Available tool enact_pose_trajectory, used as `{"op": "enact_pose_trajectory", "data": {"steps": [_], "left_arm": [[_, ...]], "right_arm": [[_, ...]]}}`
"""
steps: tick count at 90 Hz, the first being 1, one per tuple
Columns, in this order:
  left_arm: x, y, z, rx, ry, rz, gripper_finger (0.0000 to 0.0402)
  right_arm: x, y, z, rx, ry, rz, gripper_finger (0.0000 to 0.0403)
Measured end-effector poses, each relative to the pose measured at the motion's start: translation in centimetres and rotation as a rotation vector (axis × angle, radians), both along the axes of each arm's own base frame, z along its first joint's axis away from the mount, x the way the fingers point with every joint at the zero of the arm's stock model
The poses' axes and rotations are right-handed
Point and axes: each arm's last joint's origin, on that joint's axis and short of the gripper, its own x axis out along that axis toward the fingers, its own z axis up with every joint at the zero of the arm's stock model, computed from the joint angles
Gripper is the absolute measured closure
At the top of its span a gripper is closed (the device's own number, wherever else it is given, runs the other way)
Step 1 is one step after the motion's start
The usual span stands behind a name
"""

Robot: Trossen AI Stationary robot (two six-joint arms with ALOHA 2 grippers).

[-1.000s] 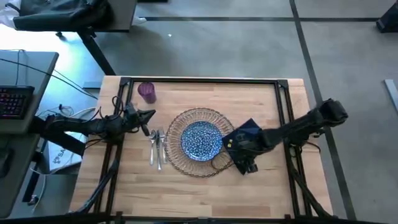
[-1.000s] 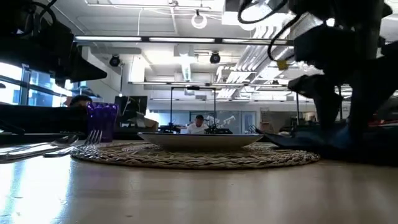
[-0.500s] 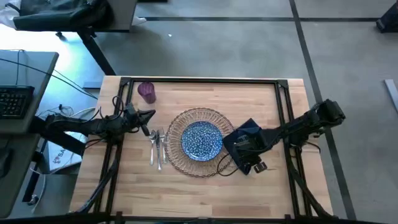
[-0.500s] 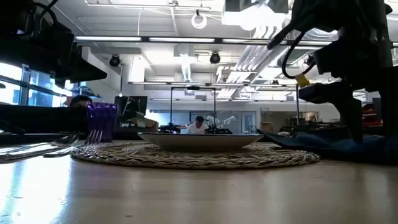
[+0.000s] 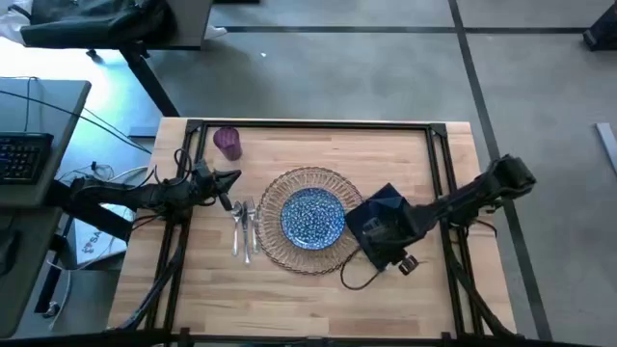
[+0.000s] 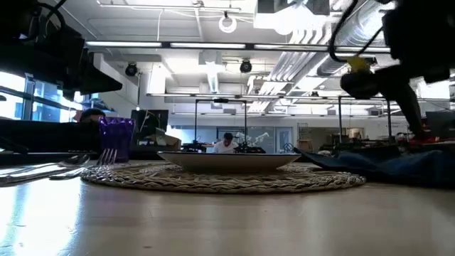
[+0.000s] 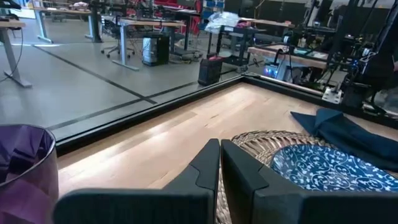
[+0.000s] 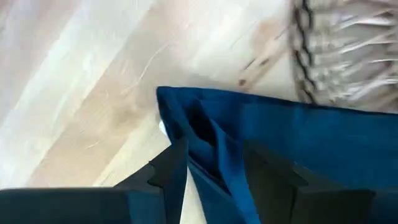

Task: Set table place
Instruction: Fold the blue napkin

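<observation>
Place setting on the table: right gripper over the napkin, left gripper idle beside the cutlery.

High view: the blue-patterned plate (image 5: 312, 215) sits centred on the wicker charger (image 5: 310, 252); the fork, knife and spoon (image 5: 243, 227) lie just beside the charger's left edge, the navy napkin (image 5: 383, 205) at its right edge, the purple cup (image 5: 228, 143) well apart near the far edge. The right gripper (image 5: 378, 239) covers the napkin's near part; the left gripper (image 5: 232, 177) rests beside the cutlery. Low view: plate (image 6: 227, 161) on charger (image 6: 220, 180), napkin (image 6: 384, 166) lying flat (the arm above it is clear of the table). Left wrist view: fingers (image 7: 205, 171) pressed together, empty. Right wrist view: fingers (image 8: 171, 168) spread apart, straddling a napkin (image 8: 298, 137) fold; contact cannot be determined.
</observation>
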Motion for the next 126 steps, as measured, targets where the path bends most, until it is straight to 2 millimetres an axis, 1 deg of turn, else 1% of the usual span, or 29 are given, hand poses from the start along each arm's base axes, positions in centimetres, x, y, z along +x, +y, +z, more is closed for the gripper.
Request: {"op": "enact_pose_trajectory", "data": {"steps": [11, 19, 26, 30, 36, 39, 44, 53, 61, 71, 79, 87, 91, 95, 101, 106, 115, 126], "left_arm": [[0.0, 0.0, 0.0, 0.007, 0.005, -0.001, 0.0402], [0.0, 0.0, 0.0, 0.007, 0.005, 0.000, 0.0402], [0.0, 0.0, 0.0, 0.007, 0.005, -0.001, 0.0402], [0.0, 0.0, 0.0, 0.007, 0.005, -0.001, 0.0402], [0.0, 0.0, 0.0, 0.007, 0.005, -0.001, 0.0402], [0.0, 0.0, 0.0, 0.007, 0.005, -0.001, 0.0402], [0.0, 0.0, 0.0, 0.007, 0.004, -0.001, 0.0402], [0.0, 0.0, 0.1, 0.006, -0.001, 0.000, 0.0402], [0.0, 0.0, 0.2, 0.005, -0.016, 0.000, 0.0402], [0.0, 0.0, 0.3, 0.005, -0.029, -0.001, 0.0402], [0.0, 0.0, 0.4, 0.011, -0.033, -0.001, 0.0402], [0.0, 0.0, 0.5, 0.010, -0.050, -0.001, 0.0402], [0.0, 0.0, 0.6, 0.010, -0.058, -0.001, 0.0402], [0.1, 0.0, 0.7, 0.009, -0.062, -0.002, 0.0402], [0.1, 0.0, 0.7, 0.009, -0.064, -0.001, 0.0402], [0.1, 0.0, 0.7, 0.009, -0.063, -0.001, 0.0402], [0.1, 0.0, 0.7, 0.009, -0.064, -0.001, 0.0402], [0.1, 0.0, 0.7, 0.011, -0.062, -0.002, 0.0402]], "right_arm": [[0.1, 0.2, -1.2, -0.055, 0.018, 0.009, 0.0273], [0.5, 0.3, -2.0, -0.063, 0.027, 0.005, 0.0287], [0.8, 0.5, -2.5, -0.058, 0.016, 0.002, 0.0317], [0.9, 0.5, -2.6, -0.057, 0.016, -0.009, 0.0342], [1.0, 0.2, -2.5, -0.058, 0.024, -0.072, 0.0383], [1.0, -0.1, -2.2, -0.065, 0.034, -0.117, 0.0392], [1.2, -0.5, -1.4, -0.094, 0.027, -0.213, 0.0396], [1.5, -1.6, 1.3, -0.174, -0.024, -0.397, 0.0402], [1.2, -2.9, 4.8, -0.334, -0.145, -0.578, 0.0403], [0.6, -4.2, 10.2, -0.545, -0.415, -0.806, 0.0403], [0.0, -4.8, 14.5, -0.633, -0.673, -0.959, 0.0403], [-0.5, -5.0, 18.0, -0.680, -0.890, -1.041, 0.0403], [-0.6, -4.9, 19.2, -0.683, -0.946, -1.048, 0.0403], [-0.5, -4.8, 20.0, -0.670, -0.963, -1.041, 0.0403], [-0.3, -4.6, 20.0, -0.604, -0.928, -1.027, 0.0403], [-0.1, -4.5, 19.2, -0.531, -0.861, -1.010, 0.0403], [0.2, -4.7, 16.2, -0.411, -0.681, -1.017, 0.0403], [0.1, -6.1, 11.9, -0.342, -0.470, -1.072, 0.0403]]}}
